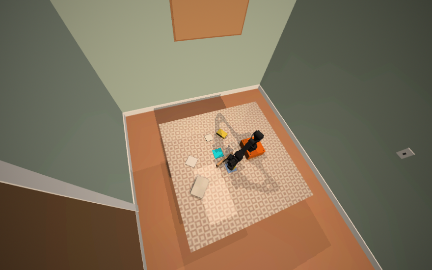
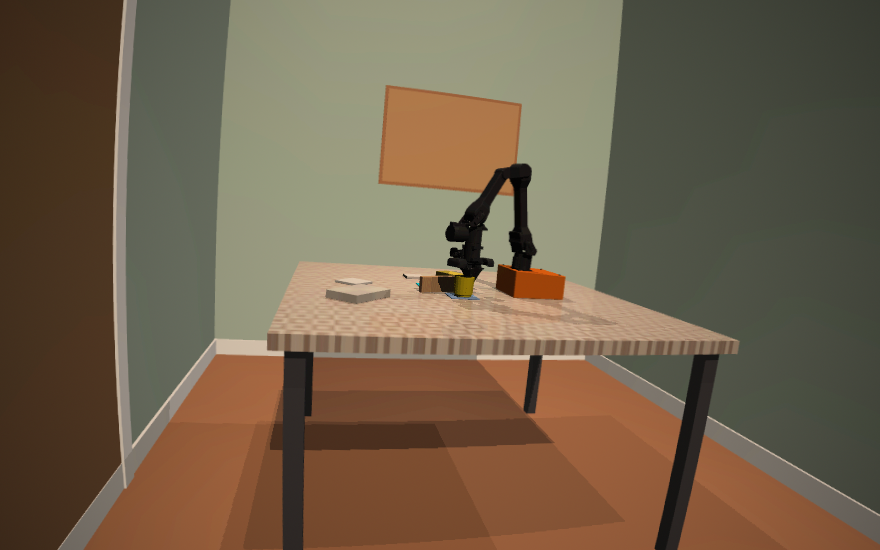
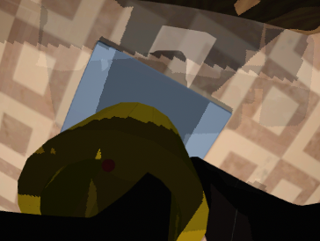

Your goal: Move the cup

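The yellow cup (image 2: 464, 286) (image 3: 132, 109) stands upright on the blue pad (image 1: 230, 171) (image 3: 145, 83). One dark red marble (image 3: 108, 165) shows inside it; the rest of the inside is shaded or behind a finger. My gripper (image 2: 468, 276) (image 3: 178, 165) is low at the cup and shut on its wall, one finger inside the cup and the other outside. The other pad, cyan (image 1: 217, 152), lies beyond the wooden bar, with nothing on it. It is almost hidden in the exterior view.
A wooden bar (image 1: 220, 163) (image 2: 428, 284) stands close beside the blue pad, between the two pads. A yellow block (image 1: 221, 133), a small white tile (image 1: 208, 137), a pale tile (image 1: 191, 161) and a thicker beige slab (image 1: 199, 186) lie around. The orange base (image 1: 260, 150) (image 2: 541, 285) carries the arm.
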Available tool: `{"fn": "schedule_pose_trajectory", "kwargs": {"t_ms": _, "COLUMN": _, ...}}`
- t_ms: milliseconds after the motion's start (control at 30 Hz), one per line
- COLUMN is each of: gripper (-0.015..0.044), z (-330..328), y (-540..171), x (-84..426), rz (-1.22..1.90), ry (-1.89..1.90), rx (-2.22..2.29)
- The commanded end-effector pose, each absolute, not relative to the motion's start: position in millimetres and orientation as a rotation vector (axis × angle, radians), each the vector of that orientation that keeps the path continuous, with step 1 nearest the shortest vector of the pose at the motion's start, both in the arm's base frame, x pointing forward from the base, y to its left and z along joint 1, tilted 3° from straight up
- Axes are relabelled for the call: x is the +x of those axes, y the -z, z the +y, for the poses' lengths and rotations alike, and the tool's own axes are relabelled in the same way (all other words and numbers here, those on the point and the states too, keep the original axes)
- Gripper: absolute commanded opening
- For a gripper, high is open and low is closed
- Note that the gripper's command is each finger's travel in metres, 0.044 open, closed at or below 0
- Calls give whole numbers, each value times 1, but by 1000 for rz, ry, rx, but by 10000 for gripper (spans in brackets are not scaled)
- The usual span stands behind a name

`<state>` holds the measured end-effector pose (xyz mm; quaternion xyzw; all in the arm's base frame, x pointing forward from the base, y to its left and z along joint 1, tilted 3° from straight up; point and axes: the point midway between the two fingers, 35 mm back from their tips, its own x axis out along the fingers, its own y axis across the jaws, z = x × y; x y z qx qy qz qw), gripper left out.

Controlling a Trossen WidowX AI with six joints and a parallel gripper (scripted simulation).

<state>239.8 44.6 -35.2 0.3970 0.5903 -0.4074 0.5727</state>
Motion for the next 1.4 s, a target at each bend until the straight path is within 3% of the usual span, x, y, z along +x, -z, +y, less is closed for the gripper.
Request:
{"fn": "schedule_pose_trajectory", "kwargs": {"t_ms": 0, "gripper": 13, "z": 45, "y": 35, "x": 240, "rz": 1384, "ry": 955, "rx": 931}}
{"fn": "schedule_pose_trajectory", "kwargs": {"t_ms": 833, "gripper": 0, "z": 44, "y": -45, "x": 245, "rz": 1386, "ry": 958, "rx": 936}}
{"fn": "schedule_pose_trajectory", "kwargs": {"t_ms": 1367, "gripper": 0, "z": 44, "y": -43, "x": 244, "rz": 1383, "ry": 962, "rx": 935}}
